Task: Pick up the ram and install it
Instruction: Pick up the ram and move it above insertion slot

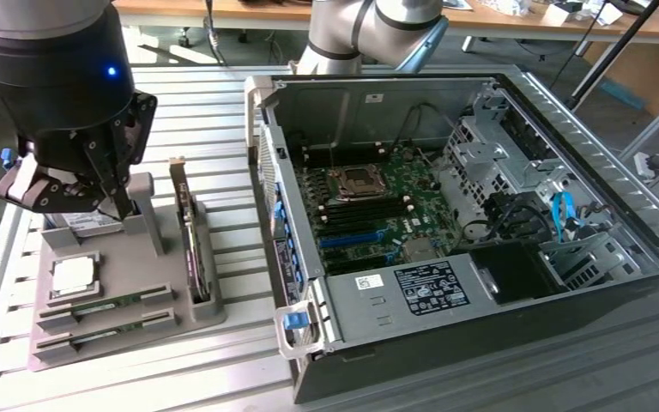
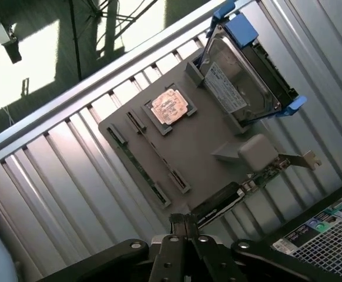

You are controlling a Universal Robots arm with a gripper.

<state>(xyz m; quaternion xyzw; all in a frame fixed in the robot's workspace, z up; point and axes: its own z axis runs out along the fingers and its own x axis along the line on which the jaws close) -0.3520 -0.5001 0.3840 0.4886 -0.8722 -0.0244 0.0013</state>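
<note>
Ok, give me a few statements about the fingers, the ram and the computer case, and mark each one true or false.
1. The fingers are shut with nothing between them. True.
2. Both ram sticks sit in slots of the gray holder. True.
3. The computer case is closed up. False: its side is open and the motherboard shows.
4. The gripper is inside the case. False: it hangs above the holder, outside the case.
</note>
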